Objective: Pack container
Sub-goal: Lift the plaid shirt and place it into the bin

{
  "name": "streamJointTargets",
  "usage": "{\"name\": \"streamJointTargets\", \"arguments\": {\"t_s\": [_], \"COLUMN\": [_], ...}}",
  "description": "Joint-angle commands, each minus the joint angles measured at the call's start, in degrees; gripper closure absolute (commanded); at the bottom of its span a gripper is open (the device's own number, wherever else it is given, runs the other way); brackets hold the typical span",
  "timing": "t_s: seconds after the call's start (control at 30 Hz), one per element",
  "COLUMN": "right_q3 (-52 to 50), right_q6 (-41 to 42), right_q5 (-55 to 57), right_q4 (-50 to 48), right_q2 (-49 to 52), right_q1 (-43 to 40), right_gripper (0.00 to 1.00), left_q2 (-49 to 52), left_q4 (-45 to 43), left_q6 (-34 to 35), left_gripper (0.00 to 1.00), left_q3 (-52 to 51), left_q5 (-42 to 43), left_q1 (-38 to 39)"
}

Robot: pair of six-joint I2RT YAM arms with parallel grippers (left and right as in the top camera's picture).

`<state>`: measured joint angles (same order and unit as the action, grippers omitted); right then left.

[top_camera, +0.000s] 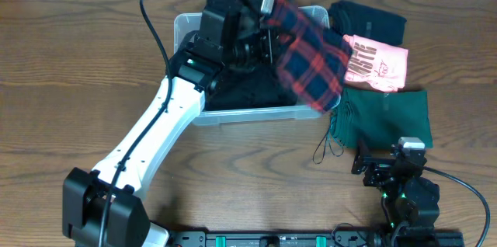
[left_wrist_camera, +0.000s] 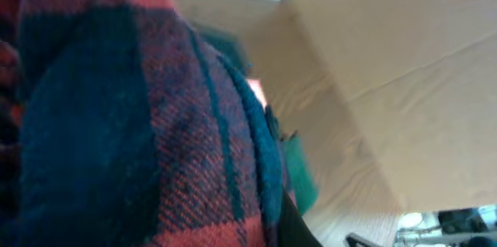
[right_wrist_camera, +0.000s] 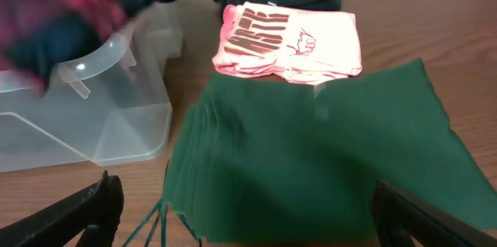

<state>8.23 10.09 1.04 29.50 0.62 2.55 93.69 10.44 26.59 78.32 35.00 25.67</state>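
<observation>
dangling plaid garment (top_camera: 314, 64), pinched by left gripper (top_camera: 262, 36), over the container (top_camera: 233, 115) for dropping in; right gripper (right_wrist_camera: 245, 206) spread, idle at 5 o'clock.

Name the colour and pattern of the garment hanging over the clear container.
It is a red and dark navy plaid garment, clearest in the overhead view.

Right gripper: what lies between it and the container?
The fringed green cloth, then bare table before the container; the right wrist view shows it.
</observation>
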Motion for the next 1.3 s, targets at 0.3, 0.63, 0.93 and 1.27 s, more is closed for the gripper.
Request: {"name": "streamJointTargets", "arguments": {"t_s": [0.3, 0.63, 0.93, 1.27], "right_q3": [-0.1, -0.1, -0.1, -0.1], "right_q6": [0.6, 0.6, 0.6, 0.6], "right_q5": [0.0, 0.0, 0.0, 0.0], "right_q4": [0.1, 0.1, 0.1, 0.1], "right_q2": [-0.3, -0.3, -0.3, -0.3], "right_q1": [0.4, 0.4, 0.4, 0.4], "right_gripper": [0.01, 0.01, 0.01, 0.01], "left_q2": [-1.0, -1.1, -1.1, -1.1], "left_q4": [25.2, 22.3, 10.1, 29.0], "left_q6": [-1.6, 10.3, 14.0, 14.0], "left_gripper": [0.94, 0.94, 0.94, 0.59], "left_q3": [0.1, 0.1, 0.1, -0.7], "left_q5": [-20.6, -33.0, -34.3, -36.9], "left_q1": [-0.2, -0.2, -0.2, -0.1]}}
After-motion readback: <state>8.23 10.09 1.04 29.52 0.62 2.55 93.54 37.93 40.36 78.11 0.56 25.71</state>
